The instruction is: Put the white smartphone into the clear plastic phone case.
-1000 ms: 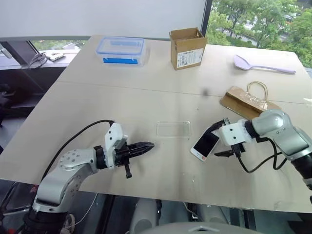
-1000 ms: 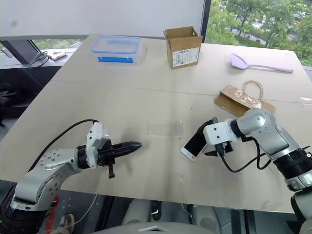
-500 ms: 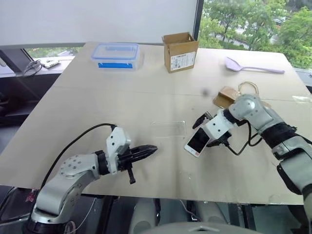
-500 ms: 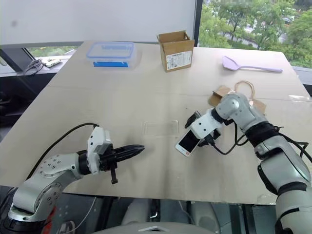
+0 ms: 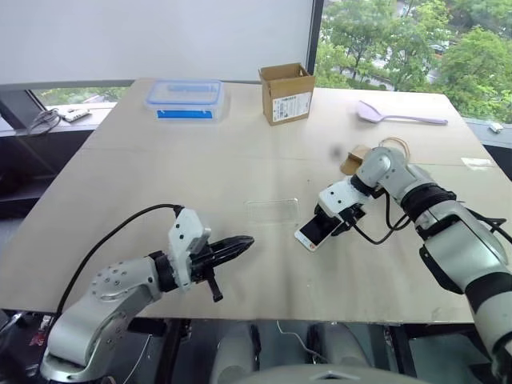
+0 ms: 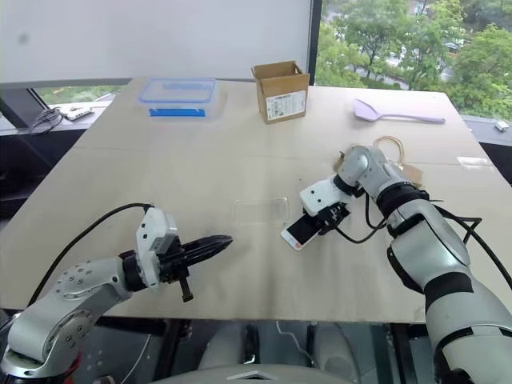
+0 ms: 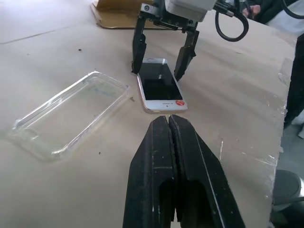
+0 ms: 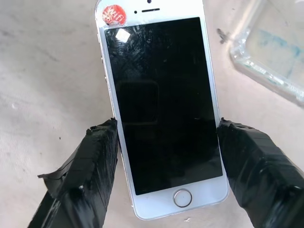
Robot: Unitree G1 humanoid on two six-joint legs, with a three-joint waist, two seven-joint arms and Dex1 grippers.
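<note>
The white smartphone (image 5: 314, 233) lies flat on the table, black screen up, a red sticker at one end (image 8: 161, 104). My right gripper (image 8: 166, 128) points down over it, open, one black finger (image 8: 95, 156) along each long edge near the home-button end. The fingers sit very close to the edges; I cannot tell whether they touch. The clear plastic phone case (image 5: 272, 211) lies empty just left of the phone, also visible beside it in the left wrist view (image 7: 66, 114). My left gripper (image 5: 244, 241) is shut on nothing, hovering near the front edge and pointing toward the phone (image 7: 159, 87).
A clear box with a blue-rimmed lid (image 5: 184, 94) and an open cardboard box (image 5: 286, 92) stand at the back of the table. A lilac spoon (image 5: 396, 116) lies back right. A brown paper bag with handles (image 5: 356, 158) sits just behind my right wrist.
The camera view has shifted. My right gripper has come left and down from beside the phone to straddle it, and its fingers have narrowed. The left gripper has stayed put, shut.
</note>
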